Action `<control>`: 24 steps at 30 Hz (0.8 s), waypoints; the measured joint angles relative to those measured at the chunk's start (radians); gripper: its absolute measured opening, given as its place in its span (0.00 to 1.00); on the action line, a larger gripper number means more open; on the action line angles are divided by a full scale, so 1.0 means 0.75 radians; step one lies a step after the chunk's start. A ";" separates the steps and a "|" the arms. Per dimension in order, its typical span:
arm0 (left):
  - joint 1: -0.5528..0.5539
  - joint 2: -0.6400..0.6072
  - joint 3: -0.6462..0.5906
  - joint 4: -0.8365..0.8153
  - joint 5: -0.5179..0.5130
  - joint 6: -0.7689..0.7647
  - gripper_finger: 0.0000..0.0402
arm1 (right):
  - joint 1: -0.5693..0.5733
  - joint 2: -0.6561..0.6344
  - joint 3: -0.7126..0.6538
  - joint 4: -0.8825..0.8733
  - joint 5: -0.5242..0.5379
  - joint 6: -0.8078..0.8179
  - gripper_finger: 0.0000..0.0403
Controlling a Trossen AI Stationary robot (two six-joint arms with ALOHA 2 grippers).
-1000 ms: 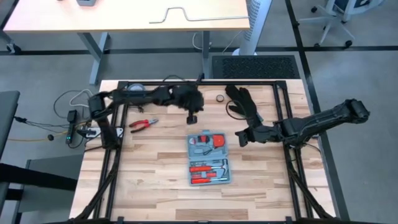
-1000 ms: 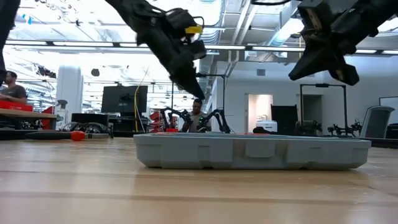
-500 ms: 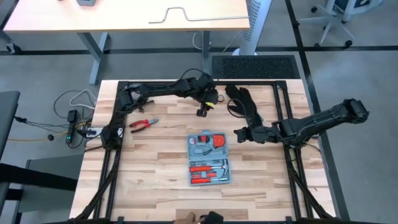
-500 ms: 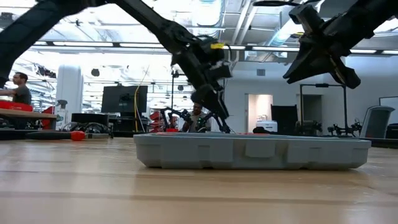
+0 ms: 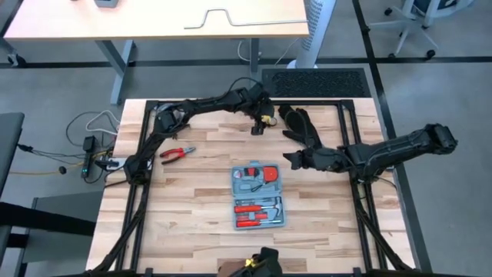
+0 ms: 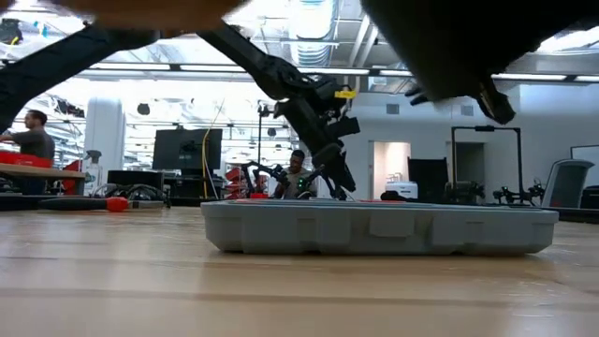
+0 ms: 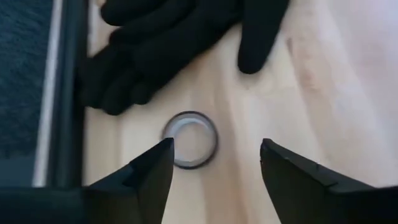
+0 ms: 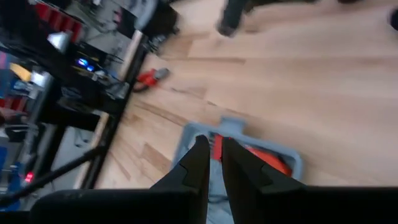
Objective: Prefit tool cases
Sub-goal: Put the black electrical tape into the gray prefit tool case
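The tool case [image 5: 259, 196] lies open on its back in the middle of the table, red tools in its grey recesses; the low view shows its side [image 6: 379, 229]. My left gripper [image 5: 261, 125] is open near the far edge, its fingers [image 7: 214, 158] just short of a dark tape roll [image 7: 189, 140] and touching nothing. A black glove [image 7: 180, 43] lies just right of the roll. My right gripper [image 5: 292, 160] hovers right of the case's far end. Its fingers [image 8: 212, 149] stand a narrow gap apart with nothing between them, and the case [image 8: 261, 152] lies below.
Red-handled pliers [image 5: 177, 154] lie on the left of the table. A black frame [image 5: 246, 102] runs along the far edge and both sides. A dark blurred thing [image 6: 449, 47] at the near edge [image 5: 257, 263] hides most of my right gripper in the low view.
My left gripper has swung toward the table's right and far edge, down to the tape roll, and its fingers have spread apart. My right gripper has shifted slightly toward the far edge. A dark thing has come in at the near edge, in front of the low camera.
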 joint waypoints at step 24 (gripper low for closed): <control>0.012 0.041 0.173 -0.252 0.084 -0.109 0.37 | -0.128 -0.021 0.000 0.098 -0.139 -0.134 0.13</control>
